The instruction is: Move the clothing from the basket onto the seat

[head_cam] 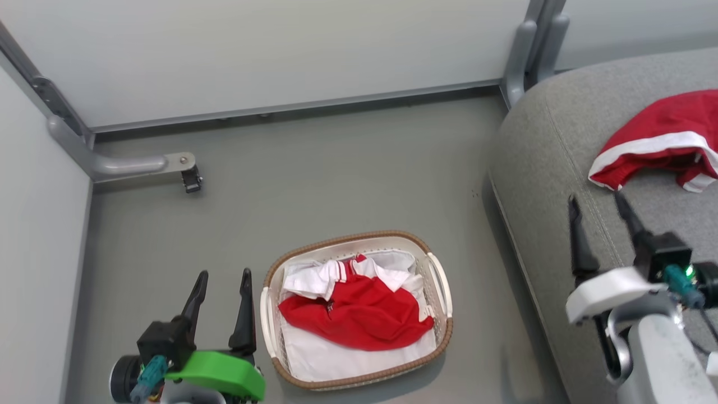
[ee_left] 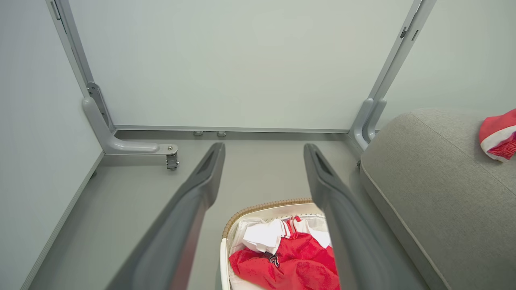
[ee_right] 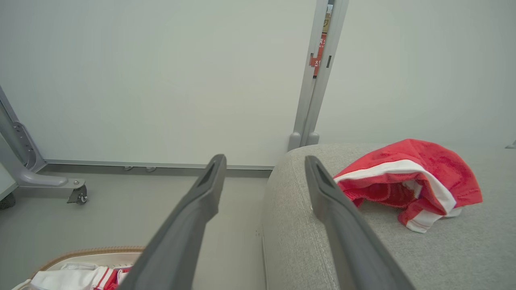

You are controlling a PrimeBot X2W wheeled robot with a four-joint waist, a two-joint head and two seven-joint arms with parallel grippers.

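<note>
The cream basket (head_cam: 440, 283) with a brown woven rim stands on the grey floor. Red clothing (head_cam: 359, 314) with white trim lies crumpled inside it on a white lining; it also shows low in the left wrist view as clothing (ee_left: 298, 264). Another red garment (head_cam: 662, 137) with white stripes lies on the grey seat (head_cam: 555, 146) at the right, also seen as the garment (ee_right: 407, 177). My left gripper (head_cam: 221, 275) stands open and empty just left of the basket. My right gripper (head_cam: 597, 199) is open and empty over the seat's front edge, near the garment.
Pale partition panels close off the back and left. A grey metal foot with a caster (head_cam: 190, 179) juts onto the floor at the back left. A grey post (head_cam: 524, 56) stands behind the seat's corner. Bare floor lies between basket and seat.
</note>
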